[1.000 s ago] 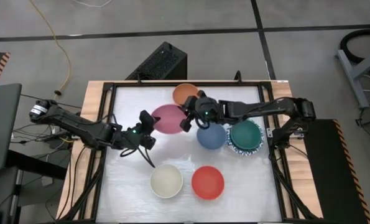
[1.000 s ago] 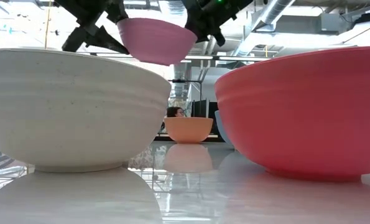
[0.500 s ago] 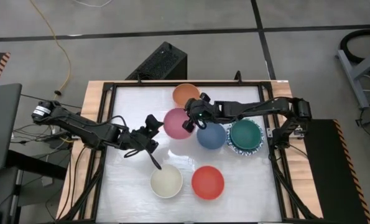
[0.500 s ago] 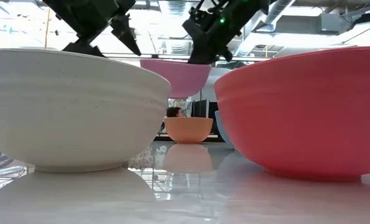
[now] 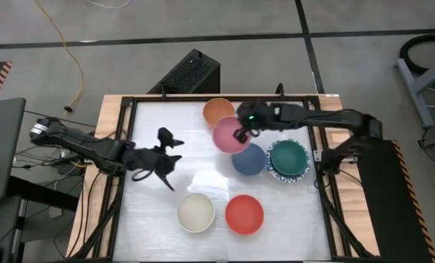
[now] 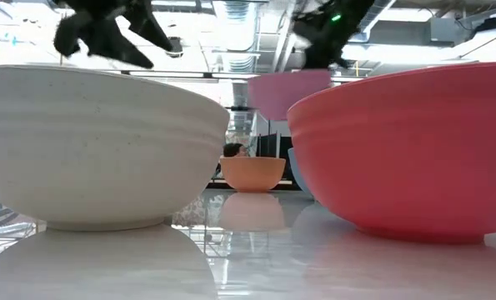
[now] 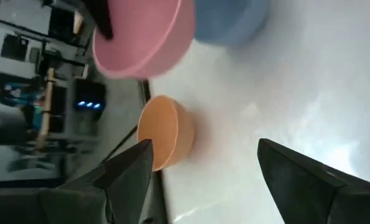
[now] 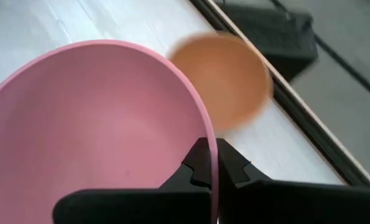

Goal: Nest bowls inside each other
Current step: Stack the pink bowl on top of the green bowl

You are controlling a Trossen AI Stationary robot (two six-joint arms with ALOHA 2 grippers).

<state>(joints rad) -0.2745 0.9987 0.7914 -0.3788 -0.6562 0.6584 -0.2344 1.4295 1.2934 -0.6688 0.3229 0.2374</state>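
Right end effector (image 5: 240,134) pinches the pink bowl (image 5: 228,136) by its rim, airborne at twelve o'clock between orange bowl (image 5: 218,110) and blue bowl (image 5: 248,160); that thin grip could slip; left end effector (image 5: 166,148), released, waits at nine.

A: Which colours are the bowls?
B: Pink bowl (image 5: 229,135), orange bowl (image 5: 218,110), blue bowl (image 5: 249,160), cream bowl (image 5: 196,212), red bowl (image 5: 244,214).
A: And the green bowl (image 5: 288,157)?
B: It sits in a white bowl with a blue-patterned rim (image 5: 274,174). The bench (image 5: 151,212) is glossy white.
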